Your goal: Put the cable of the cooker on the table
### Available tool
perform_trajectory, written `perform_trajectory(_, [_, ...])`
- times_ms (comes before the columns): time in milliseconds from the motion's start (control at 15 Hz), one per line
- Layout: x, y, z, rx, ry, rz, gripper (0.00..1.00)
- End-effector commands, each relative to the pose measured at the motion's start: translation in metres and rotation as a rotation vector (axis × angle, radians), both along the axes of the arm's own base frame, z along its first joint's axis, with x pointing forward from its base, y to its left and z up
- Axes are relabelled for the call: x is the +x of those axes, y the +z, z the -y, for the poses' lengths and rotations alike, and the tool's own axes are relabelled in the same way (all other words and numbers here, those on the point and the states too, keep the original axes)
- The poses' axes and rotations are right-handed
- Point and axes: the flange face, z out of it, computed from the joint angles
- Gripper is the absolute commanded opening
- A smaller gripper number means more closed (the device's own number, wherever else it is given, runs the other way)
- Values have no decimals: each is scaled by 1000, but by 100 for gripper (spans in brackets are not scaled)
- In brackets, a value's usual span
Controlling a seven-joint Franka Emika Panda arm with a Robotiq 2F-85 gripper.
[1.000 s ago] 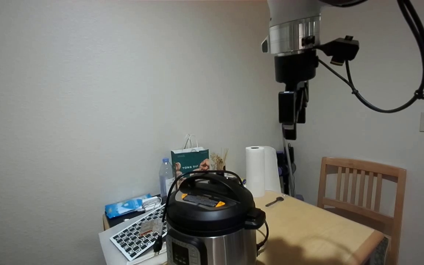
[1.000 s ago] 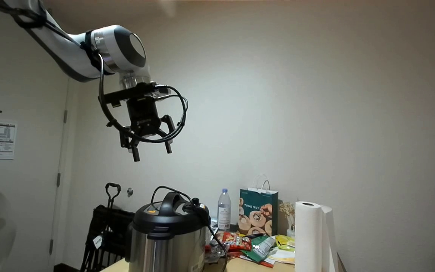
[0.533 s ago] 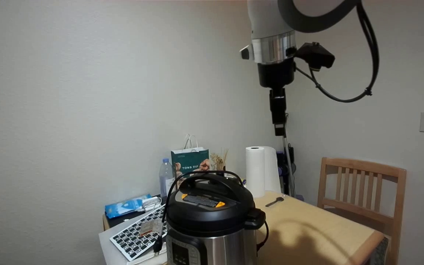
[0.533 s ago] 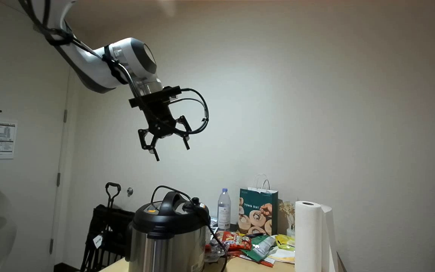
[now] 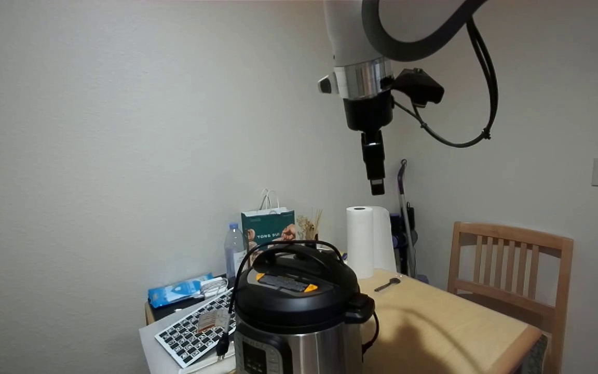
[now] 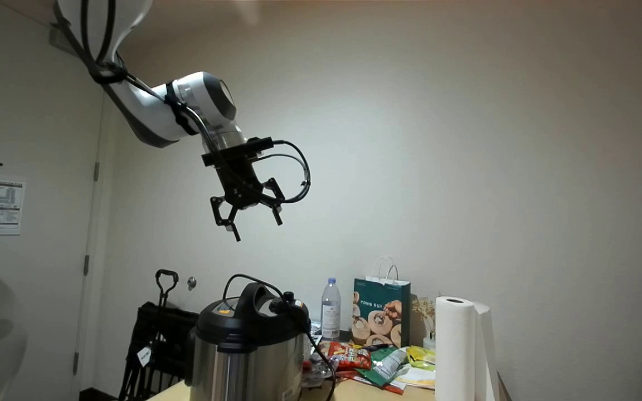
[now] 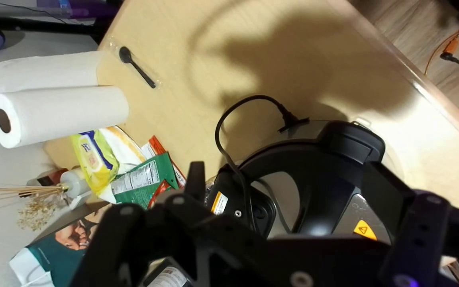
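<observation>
The cooker (image 5: 325, 345) stands on the tan table (image 5: 449, 317), its black lid on; it also shows in an exterior view (image 6: 243, 370) and in the wrist view (image 7: 313, 167). The black cable (image 5: 288, 242) lies looped over the lid and handle. Its plug (image 5: 222, 345) hangs in front of the cooker at the control panel side. The cable's other end meets the cooker's lower side near the table (image 7: 289, 118). My gripper (image 6: 258, 231) is open and empty, well above the cooker, fingers pointing down and slightly tilted. In the wrist view the fingers (image 7: 283, 169) spread over the lid.
A paper towel roll (image 5: 359, 241), a green paper bag (image 6: 381, 312), a bottle (image 6: 330, 309) and snack packets (image 6: 388, 365) stand or lie beyond the cooker. A black spoon (image 7: 137, 67) lies on the table. A keyboard-like checkered board (image 5: 195, 332) and a chair (image 5: 512, 270) flank it.
The arm has moved toward the cooker, leftward in one exterior view and rightward in the other, and the gripper has turned. The fingers stay open; cable and cooker have not moved.
</observation>
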Motion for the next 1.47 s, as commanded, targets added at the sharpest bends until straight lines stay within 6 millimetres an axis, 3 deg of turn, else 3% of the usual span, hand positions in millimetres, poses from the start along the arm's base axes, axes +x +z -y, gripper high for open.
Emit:
perform_trajectory(0, [0,0,0,0,0,-1,100])
perform_trajectory(133, [4,2,-6,-3,65,19,100])
perform_trajectory(533, [54,4,-53,3,398,60,100])
perform_trajectory(667, [63,1,-64,-72,416,11,100])
perform_trajectory(733, [48,3,-56,-12,373,44,100])
perform_trajectory(933, [61,-4,-67,-42,391,23,100])
perform_trajectory(1200, [63,-3,-67,-42,390,23,100])
perform_trajectory(1400, [79,-17,-60,-1,414,-42,100])
